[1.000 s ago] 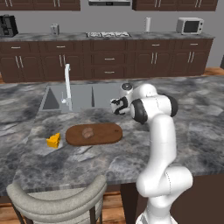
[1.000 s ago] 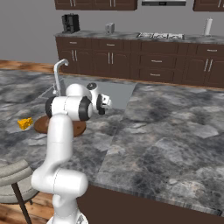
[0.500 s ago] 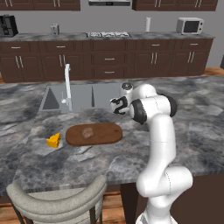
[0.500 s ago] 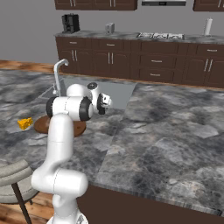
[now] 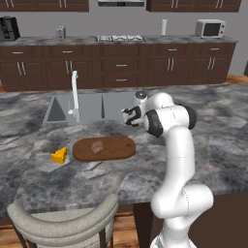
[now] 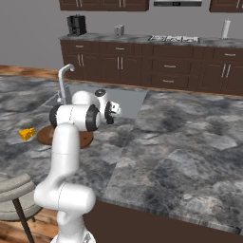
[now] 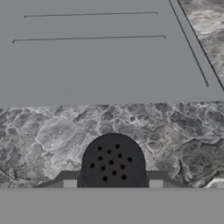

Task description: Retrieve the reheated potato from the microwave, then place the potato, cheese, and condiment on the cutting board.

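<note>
I'm seeing the gripper (image 7: 113,186) clamping the condiment (image 7: 113,162), a round-topped shaker with perforated black cap, over grey marbled counter (image 7: 52,127) beside the sink (image 7: 87,52).

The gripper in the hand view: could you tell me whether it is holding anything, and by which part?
The gripper is shut on the condiment, a shaker seen from its perforated black top. The jaws clamp its sides just below the top, above the grey counter.
</note>
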Robot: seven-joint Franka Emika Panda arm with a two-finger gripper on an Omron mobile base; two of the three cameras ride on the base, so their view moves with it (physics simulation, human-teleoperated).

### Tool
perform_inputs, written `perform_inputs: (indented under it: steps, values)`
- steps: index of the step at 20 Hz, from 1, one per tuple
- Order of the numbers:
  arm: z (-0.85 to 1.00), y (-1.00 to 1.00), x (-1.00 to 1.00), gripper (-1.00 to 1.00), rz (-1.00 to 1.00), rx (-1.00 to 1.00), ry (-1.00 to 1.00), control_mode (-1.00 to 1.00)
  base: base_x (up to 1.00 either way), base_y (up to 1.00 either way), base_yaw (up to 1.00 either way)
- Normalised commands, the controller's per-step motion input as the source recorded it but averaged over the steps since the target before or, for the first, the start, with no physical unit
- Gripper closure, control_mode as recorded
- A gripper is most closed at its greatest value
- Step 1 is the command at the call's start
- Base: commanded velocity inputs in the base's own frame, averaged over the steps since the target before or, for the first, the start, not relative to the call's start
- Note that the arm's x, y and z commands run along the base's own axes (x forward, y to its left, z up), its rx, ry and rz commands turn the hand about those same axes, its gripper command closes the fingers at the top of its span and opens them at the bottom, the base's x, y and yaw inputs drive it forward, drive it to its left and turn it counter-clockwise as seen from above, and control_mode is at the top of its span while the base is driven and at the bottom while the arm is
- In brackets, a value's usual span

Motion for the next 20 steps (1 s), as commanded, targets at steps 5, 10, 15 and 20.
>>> perform_inputs:
  steps: [5,10,15,20]
  values:
    - [0.19,0.01,-0.36,1.0,0.0,0.03,0.01,-1.0,0.0,0.0,0.0]
    - [0.3,0.01,-0.45,1.0,0.0,0.02,0.01,-1.0,0.0,0.0,0.0]
    - [0.27,0.11,-0.55,1.0,0.0,0.0,0.0,-1.0,0.0,0.0,0.0]
    - [0.18,0.18,-0.61,1.0,0.0,0.01,0.0,-1.0,0.0,0.0,0.0]
